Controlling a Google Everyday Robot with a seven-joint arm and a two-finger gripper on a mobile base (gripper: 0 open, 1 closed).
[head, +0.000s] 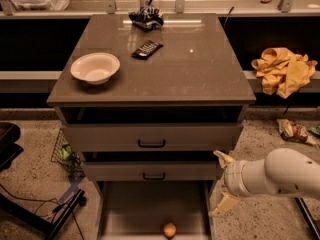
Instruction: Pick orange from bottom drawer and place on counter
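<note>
The orange (169, 229) lies on the pale floor of the open bottom drawer (130, 209), near its front edge. The counter (200, 64) is the glossy grey-brown top of the cabinet. My gripper (223, 181) is at the lower right, beside the drawer's right side, above and to the right of the orange. Its two pale fingers (223, 159) are spread apart and hold nothing. The white arm reaches in from the right edge.
A white bowl (95, 68), a dark remote-like object (147, 49) and a dark bundle (146, 17) sit on the counter. A yellow cloth (284, 70) lies on a ledge at the right. A wire basket (64, 154) and cables are on the floor at left.
</note>
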